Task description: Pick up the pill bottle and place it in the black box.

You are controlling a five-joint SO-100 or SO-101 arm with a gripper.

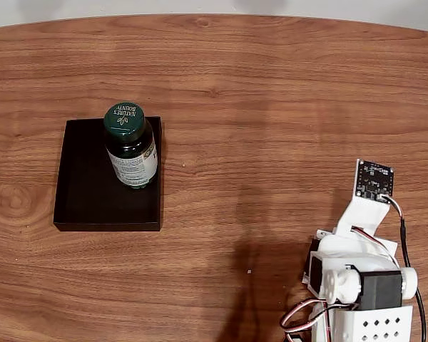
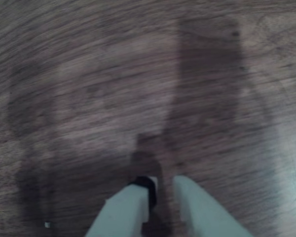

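The pill bottle [image 1: 132, 146] stands upright inside the black box [image 1: 93, 189], against the box's right wall in the fixed view. Its dark green cap faces up and its white label faces the front. The arm [image 1: 360, 274] is folded at the bottom right of that view, far from the box. In the wrist view my gripper [image 2: 164, 183] points down at bare wood. Its two white fingers [image 2: 128, 207] are drawn close together with only a thin gap, and nothing is held between them.
The wooden table [image 1: 271, 107] stretches wide between the arm and the box. A small circuit board [image 1: 374, 178] sits on top of the folded arm, with cables [image 1: 406, 249] running down beside it. The table's far edge curves along the top of the fixed view.
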